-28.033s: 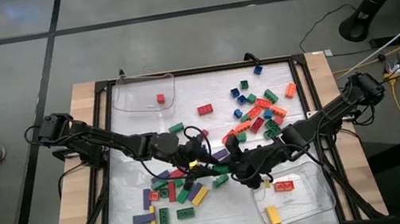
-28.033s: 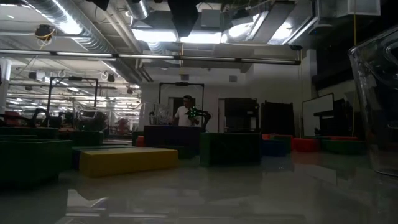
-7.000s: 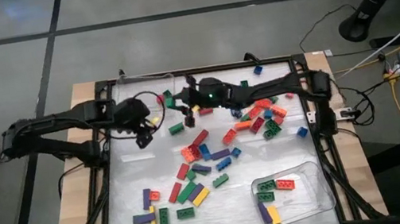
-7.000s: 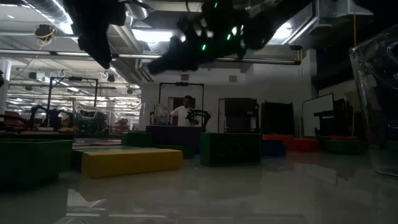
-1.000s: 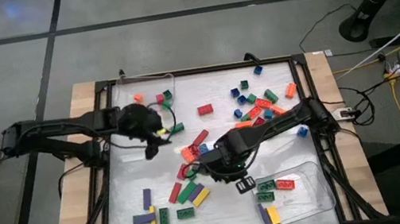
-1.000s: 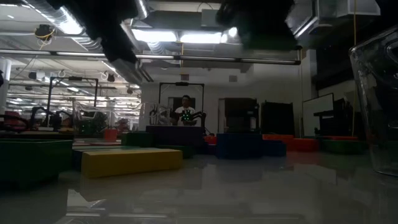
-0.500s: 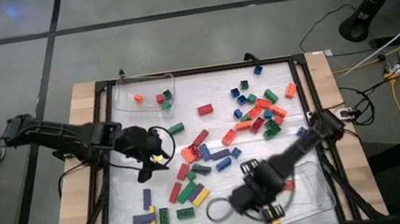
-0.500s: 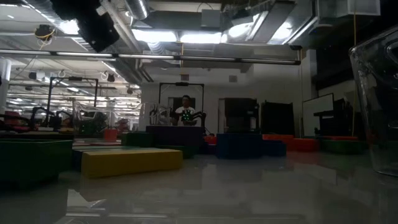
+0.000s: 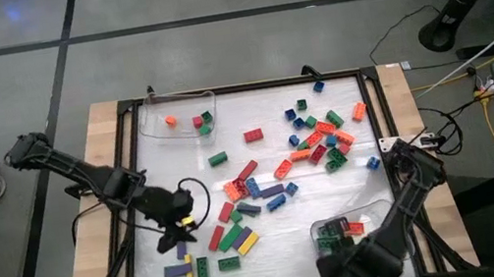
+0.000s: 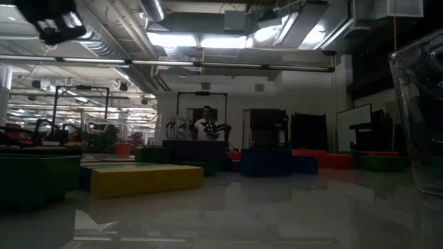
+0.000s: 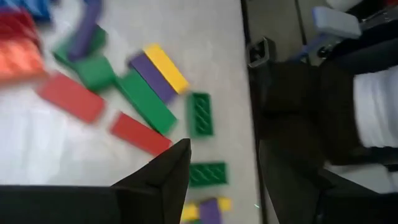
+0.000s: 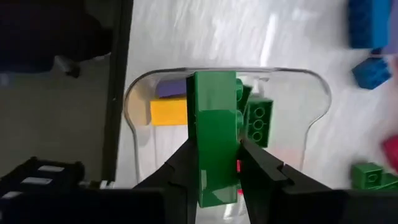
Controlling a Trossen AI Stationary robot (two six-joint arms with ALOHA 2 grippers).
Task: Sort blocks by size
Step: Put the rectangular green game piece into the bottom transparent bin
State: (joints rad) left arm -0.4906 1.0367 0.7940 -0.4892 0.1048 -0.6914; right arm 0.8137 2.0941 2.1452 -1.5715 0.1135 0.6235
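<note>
You have a long green block [image 12: 214, 137] clamped between the right gripper [image 12: 214, 163]'s jaws, held over the clear tray [image 12: 314, 84] at the near right corner of the bench [image 9: 172, 106]. That tray already holds a yellow block [image 12: 169, 112], a purple one [image 12: 171, 89] and another green one [image 12: 258, 122], all long pieces by the look of them.

The rest of the blocks [image 9: 316, 137] lie loose on the bench: a scatter toward the far right and a group of long ones [image 9: 233, 235] near the middle front. A second clear tray [image 9: 148, 126] at the far left corner holds a few small ones.

Your left gripper [image 9: 180, 231] hovers well above the front group; I cannot tell how its jaws stand, since only one finger [image 11: 165, 177] shows in its wrist view.

Risks, as I judge them:
- Release from this height and the green block may bounce off the pieces already in the tray and hop over the rim.
- The tray looks light; brush its wall and it will likely slide.
- The left arm is above packed long blocks, so a descent may nudge neighbours or pinch two at once.
</note>
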